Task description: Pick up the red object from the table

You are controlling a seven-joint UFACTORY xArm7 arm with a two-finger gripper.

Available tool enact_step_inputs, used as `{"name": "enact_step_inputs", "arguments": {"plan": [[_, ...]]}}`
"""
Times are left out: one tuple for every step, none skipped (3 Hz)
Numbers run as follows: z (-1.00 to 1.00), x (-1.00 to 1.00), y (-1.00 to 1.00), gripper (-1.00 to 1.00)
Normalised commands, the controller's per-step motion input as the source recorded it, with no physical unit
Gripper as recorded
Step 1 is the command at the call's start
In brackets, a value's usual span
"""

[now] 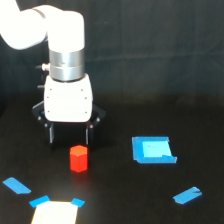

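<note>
Exterior view: my white xArm gripper [69, 136] hangs with its two dark fingers [50, 134] spread apart, empty, just behind the small red-orange hexagonal block [78, 158] standing upright on the black matte table [125, 200]. I judge the risk to be a fingertip landing on the block's top and toppling it, since the jaws look offset towards the exterior view's left of it

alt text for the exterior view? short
A white robot arm's open gripper hangs just behind a small red hexagonal block standing on a black table, its dark fingers not touching it. A flat blue square edged with tape lies toward the exterior view's right, amid scattered blue tape strips.
</note>
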Motion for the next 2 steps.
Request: {"name": "enact_step_inputs", "arguments": {"plan": [[-0.26, 0.18, -1.00, 0.03], [-1.00, 0.45, -1.00, 1.00]]}}
